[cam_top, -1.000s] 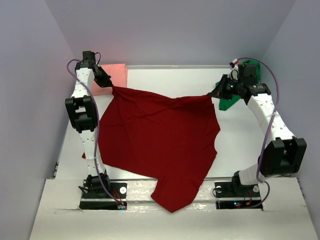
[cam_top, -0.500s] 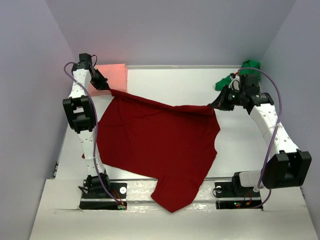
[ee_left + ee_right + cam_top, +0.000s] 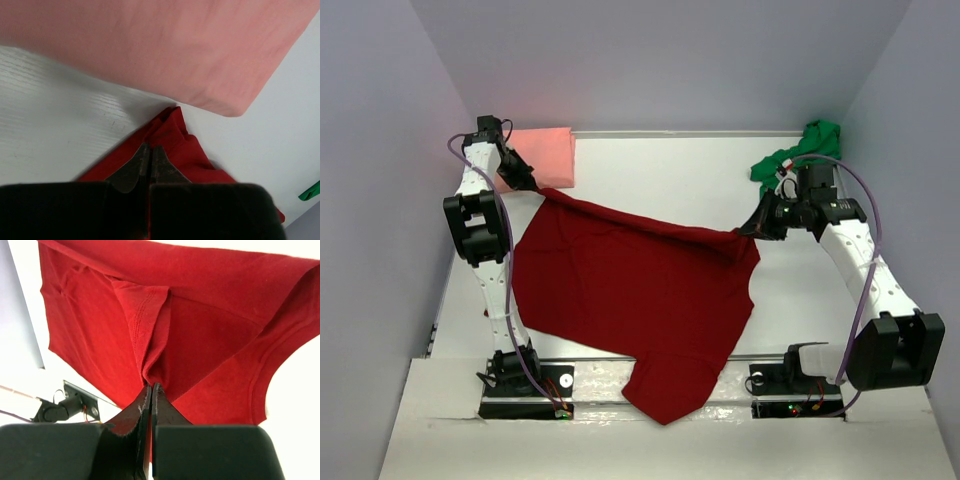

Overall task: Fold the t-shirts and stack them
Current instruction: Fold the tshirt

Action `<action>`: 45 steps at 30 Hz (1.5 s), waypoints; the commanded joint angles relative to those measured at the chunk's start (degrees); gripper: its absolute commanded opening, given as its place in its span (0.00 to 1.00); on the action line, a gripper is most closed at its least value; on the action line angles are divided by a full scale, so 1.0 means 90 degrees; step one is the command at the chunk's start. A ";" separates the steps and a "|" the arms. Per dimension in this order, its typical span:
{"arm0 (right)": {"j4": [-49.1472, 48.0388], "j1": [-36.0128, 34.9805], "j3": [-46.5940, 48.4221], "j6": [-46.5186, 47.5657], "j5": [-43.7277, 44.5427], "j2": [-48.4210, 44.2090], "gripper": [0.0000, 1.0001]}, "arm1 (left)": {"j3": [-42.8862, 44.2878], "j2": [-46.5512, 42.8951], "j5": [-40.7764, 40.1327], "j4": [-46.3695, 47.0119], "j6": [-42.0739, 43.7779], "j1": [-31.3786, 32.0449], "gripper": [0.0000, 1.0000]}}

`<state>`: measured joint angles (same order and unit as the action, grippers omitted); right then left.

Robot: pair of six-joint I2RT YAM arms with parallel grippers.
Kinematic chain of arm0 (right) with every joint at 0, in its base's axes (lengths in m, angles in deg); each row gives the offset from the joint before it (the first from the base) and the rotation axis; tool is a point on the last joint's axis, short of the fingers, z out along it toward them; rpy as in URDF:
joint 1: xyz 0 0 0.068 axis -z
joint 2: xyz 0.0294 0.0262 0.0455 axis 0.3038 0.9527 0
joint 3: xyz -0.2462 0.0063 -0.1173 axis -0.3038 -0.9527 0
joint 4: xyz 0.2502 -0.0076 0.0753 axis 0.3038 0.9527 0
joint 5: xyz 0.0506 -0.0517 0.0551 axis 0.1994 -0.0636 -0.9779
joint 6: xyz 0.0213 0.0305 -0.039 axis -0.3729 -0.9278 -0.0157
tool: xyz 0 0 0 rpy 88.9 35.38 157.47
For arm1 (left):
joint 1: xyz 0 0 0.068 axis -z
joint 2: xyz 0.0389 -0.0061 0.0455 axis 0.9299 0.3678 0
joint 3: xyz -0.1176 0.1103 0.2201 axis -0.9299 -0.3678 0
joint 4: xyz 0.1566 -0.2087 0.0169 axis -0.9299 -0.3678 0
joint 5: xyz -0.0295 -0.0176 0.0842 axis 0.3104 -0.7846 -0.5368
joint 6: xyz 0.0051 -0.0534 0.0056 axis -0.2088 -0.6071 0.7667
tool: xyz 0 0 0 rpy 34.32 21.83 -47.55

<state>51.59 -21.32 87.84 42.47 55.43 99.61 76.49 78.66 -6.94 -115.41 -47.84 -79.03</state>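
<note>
Both arms had shifted: the right gripper came nearer, away from the crumpled green t-shirt; the left gripper edged left. Each pinched a far corner of the soft dark red t-shirt. It lay spread wide, left to right, on the table, one end drooping off the near edge. The folded pink t-shirt sat far left.

White table. Dark red t-shirt spread across centre of frame, with one part draped over the table's near edge at bottom centre and its upper edge raised off the surface. Salmon pink t-shirt folded flat, upper left corner. Green t-shirt crumpled in a heap, upper right corner. Arm bases fixed along the bottom edge.
</note>
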 commanded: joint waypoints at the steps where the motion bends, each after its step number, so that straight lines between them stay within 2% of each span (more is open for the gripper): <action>1: 0.0187 0.0053 -0.0034 0.0119 -0.0270 0.0065 0.00 | -0.0068 -0.0522 0.0031 -0.0129 0.0200 -0.0032 0.00; 10: 0.0344 -0.0006 -0.0395 0.0206 -0.0924 0.0661 0.00 | -0.0068 -0.0483 -0.0163 -0.0314 0.0259 -0.0042 0.00; 26: 0.0813 -0.0123 -0.0395 0.0539 -0.0759 0.1258 0.00 | -0.0224 -0.0688 -0.0369 -0.0510 0.0259 -0.0139 0.00; 45: 0.1213 -0.0123 0.0845 0.0695 -0.0427 0.1131 0.00 | 0.0235 -0.0679 -0.0252 -0.0677 0.0152 -0.0188 0.00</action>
<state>60.56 -21.93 91.64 47.48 50.93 111.20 76.49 76.65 -9.91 -120.18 -46.79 -80.17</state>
